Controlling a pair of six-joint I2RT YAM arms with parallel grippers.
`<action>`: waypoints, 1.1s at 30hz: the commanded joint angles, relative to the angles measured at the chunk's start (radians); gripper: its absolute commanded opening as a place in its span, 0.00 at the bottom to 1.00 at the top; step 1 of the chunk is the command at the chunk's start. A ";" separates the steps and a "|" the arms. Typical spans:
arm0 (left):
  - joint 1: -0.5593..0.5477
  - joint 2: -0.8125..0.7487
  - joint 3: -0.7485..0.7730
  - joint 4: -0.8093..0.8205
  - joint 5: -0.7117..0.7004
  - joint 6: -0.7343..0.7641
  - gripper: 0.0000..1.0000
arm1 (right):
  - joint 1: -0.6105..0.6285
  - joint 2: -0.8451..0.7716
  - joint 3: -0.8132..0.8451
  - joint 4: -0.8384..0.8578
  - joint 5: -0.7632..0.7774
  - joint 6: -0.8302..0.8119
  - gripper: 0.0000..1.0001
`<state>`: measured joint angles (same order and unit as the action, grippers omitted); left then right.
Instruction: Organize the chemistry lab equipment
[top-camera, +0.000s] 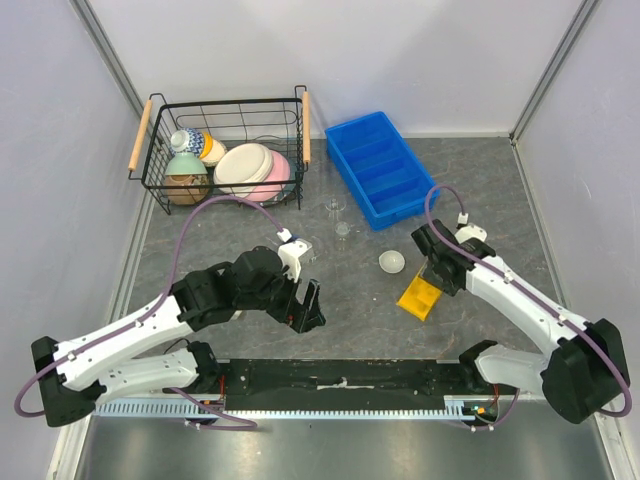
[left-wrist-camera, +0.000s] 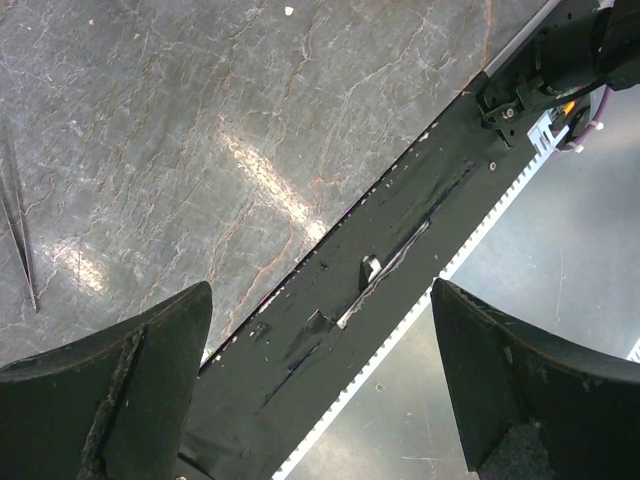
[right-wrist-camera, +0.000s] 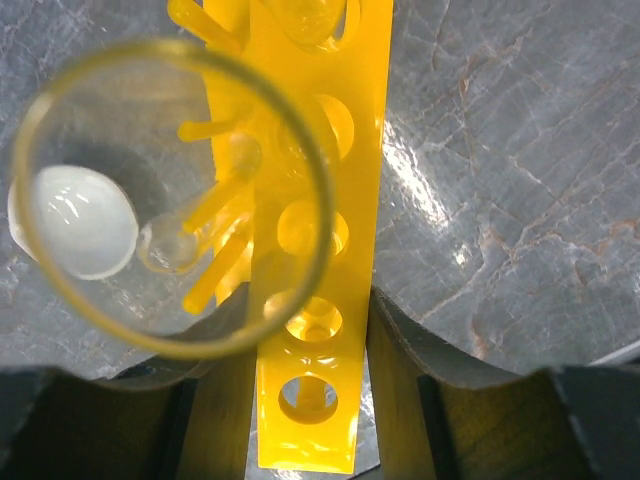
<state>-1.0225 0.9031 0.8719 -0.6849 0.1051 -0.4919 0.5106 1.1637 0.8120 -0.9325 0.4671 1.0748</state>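
My left arm (top-camera: 130, 335) lies low and bent. It goes from the near left corner to the middle of the table (top-camera: 360, 310). Its wrist points back toward me, so my left pincer (left-wrist-camera: 320, 290) looks down at the black strip (left-wrist-camera: 380, 270) along the near edge. This pincer is wide open. It holds nothing and touches nothing. A pair of thin tweezers lies flat on the table off to its side. My right arm (top-camera: 520, 295) goes from the near right corner in toward the middle, and its wrist tips down. My right pincer (right-wrist-camera: 305, 300) has one finger tight on each long side of the yellow rack (right-wrist-camera: 310, 445), gripping it near one end. A glass tube (right-wrist-camera: 165, 248) has its mouth close to my camera and its round bottom by the rack's pegs. I cannot tell what holds it up. The white dish (top-camera: 391, 262) sits on the table just beside the rack. Farther off stand two glasses (top-camera: 343, 229). Behind them is the blue bin (top-camera: 380, 165), and far left is the basket (top-camera: 230, 101) with bowls (top-camera: 250, 165).
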 joint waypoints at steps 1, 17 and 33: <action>0.001 0.011 0.052 -0.005 -0.015 0.016 0.96 | -0.056 0.042 -0.019 0.070 -0.007 -0.090 0.45; 0.001 0.033 0.078 -0.019 -0.036 0.024 0.96 | -0.303 0.166 0.033 0.222 -0.045 -0.295 0.44; 0.001 0.046 0.081 -0.016 -0.045 0.030 0.96 | -0.489 0.390 0.127 0.313 -0.078 -0.452 0.46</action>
<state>-1.0225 0.9531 0.9115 -0.7094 0.0788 -0.4900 0.0467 1.4525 0.9623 -0.5526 0.3969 0.6769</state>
